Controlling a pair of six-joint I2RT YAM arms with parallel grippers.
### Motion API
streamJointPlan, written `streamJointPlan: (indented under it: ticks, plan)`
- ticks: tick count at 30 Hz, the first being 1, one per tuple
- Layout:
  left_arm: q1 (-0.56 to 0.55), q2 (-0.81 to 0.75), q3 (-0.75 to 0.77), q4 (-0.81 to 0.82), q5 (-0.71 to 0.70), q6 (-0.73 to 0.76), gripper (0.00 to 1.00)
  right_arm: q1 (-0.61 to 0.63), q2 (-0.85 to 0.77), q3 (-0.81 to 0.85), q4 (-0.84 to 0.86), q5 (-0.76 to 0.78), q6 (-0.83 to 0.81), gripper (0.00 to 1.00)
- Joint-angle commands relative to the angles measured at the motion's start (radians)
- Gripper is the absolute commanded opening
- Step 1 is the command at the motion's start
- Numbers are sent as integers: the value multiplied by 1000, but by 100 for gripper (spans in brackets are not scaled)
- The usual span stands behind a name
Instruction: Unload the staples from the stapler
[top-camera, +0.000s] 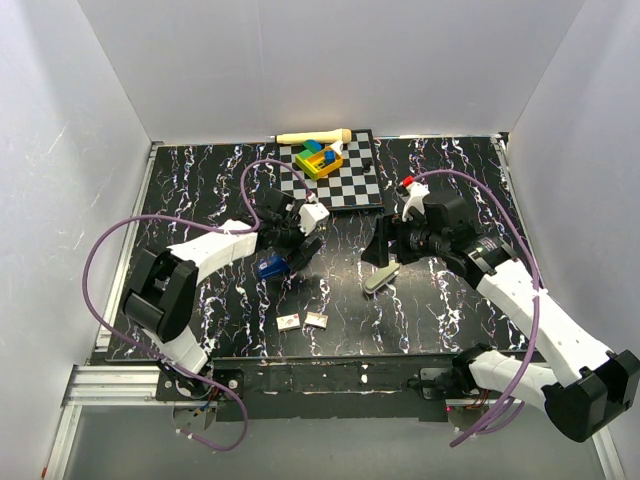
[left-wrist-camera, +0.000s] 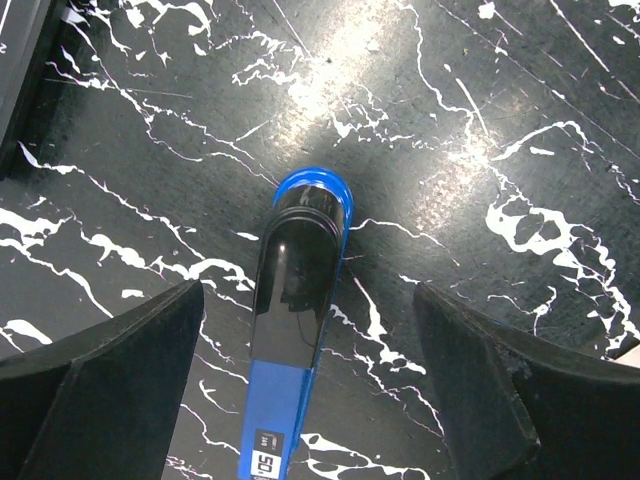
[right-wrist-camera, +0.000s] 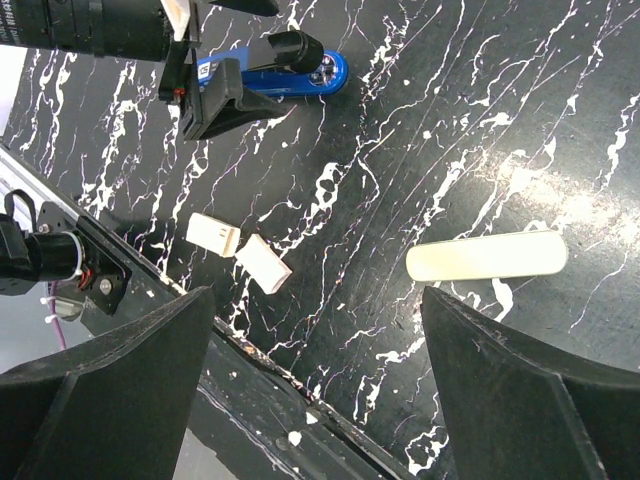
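The stapler (top-camera: 272, 266) lies flat on the black marbled table, blue with a glossy black end (left-wrist-camera: 298, 290). My left gripper (top-camera: 292, 250) hovers right over it, open, with the stapler lying between the two black fingers (left-wrist-camera: 120, 380) and touching neither. In the right wrist view the stapler (right-wrist-camera: 290, 76) shows at the top with the left fingers (right-wrist-camera: 215, 100) straddling it. My right gripper (top-camera: 383, 250) is open and holds nothing, to the right of the stapler over a flat beige stick. The staples are hidden.
A flat beige stick (top-camera: 381, 279) lies under the right gripper. Two small white blocks (top-camera: 289, 322) (top-camera: 316, 320) sit near the front edge. At the back a checkerboard (top-camera: 350, 185) carries coloured bricks (top-camera: 318, 158), with a wooden handle (top-camera: 312, 136) behind.
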Motion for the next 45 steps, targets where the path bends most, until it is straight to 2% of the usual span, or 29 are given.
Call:
streamJointPlan:
  ticks: [1, 7, 14, 18, 23, 25, 27, 28, 32, 38, 42, 45]
  plan:
    - [-1, 19, 53, 6, -28, 0, 83, 10, 8, -2, 57, -32, 14, 92]
    - [-1, 32, 70, 9, -50, 0, 74, 17, 2, -9, 63, -28, 17, 92]
    - [-1, 48, 73, 7, -56, -2, 68, 18, 5, -14, 66, -28, 19, 92]
    - [-1, 60, 82, 0, -57, -8, 54, 18, 3, -16, 66, -25, 19, 92]
    - [-1, 59, 101, -7, -59, -35, 45, 20, -5, -19, 63, -16, 20, 92]
    - [-1, 58, 120, -20, -65, -57, 28, 20, -8, -25, 67, -13, 23, 92]
    - [-1, 65, 153, -48, -94, -93, 5, 20, -8, -23, 66, -11, 23, 92]
    - [-1, 69, 172, -63, -114, -115, 0, 20, -6, -23, 64, -10, 23, 92]
    - [-1, 91, 248, -151, -143, -190, 0, 20, 3, -16, 51, -2, 25, 91]
    - [-5, 144, 351, -290, -140, -382, 0, 21, 11, -8, 38, 7, 29, 91]
    - [-25, 163, 325, -295, -155, -500, 0, 21, 12, -3, 29, 6, 29, 91]
    - [-36, 161, 297, -269, -175, -551, 8, 21, 11, -2, 23, 9, 28, 91]
